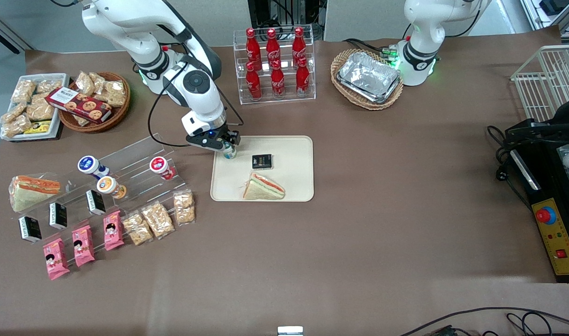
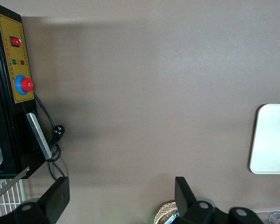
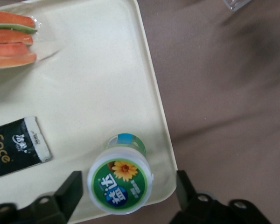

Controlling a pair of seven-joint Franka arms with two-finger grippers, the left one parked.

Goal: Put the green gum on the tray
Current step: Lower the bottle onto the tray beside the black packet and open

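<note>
We saw the gripper (image 1: pixel 228 145) hanging over the tray's (image 1: pixel 294 186) corner nearest the working arm, its fingers (image 3: pixel 70 191) spread wide on either side of the green gum (image 3: pixel 120 181), which stood upright on the tray beside a black packet (image 1: pixel 261 161) and a sandwich (image 1: pixel 264 187).

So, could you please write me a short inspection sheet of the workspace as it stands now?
Surface: brown table.
Job's things: green gum upright on the tray, near its rim.
Clutter: sandwich and black packet on tray; snacks on the acrylic rack; cola bottles; foil trays.
Grippers: tool open, fingers either side of the gum.
Cables: black cable by control box.
Surroundings: wire basket.
</note>
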